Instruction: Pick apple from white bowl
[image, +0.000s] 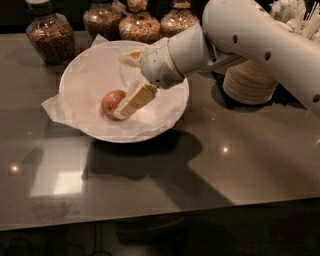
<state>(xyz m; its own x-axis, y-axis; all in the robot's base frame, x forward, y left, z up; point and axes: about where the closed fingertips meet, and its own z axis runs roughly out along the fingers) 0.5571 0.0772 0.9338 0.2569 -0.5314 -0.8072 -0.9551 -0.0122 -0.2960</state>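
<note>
End effector (125, 109) is down inside the white bowl (160, 127), its tip against the right side of the apple (111, 101); it is wide open and does not have hold of the fruit. Apple sits near the bowl's bottom, left of centre, on the crinkled paper lining (52, 107). It is round with no clear long axis, reddish, and which way the stem points can't be made out. The white arm (250, 35) comes in from the upper right over the bowl's rim. Bowl stands on a glossy dark grey counter (225, 175) with light reflections and the arm's shadow in front. A stack of beige paper bowls (247, 82) is to the right, and jars of dry goods (50, 35) stand along the dim back edge.
</note>
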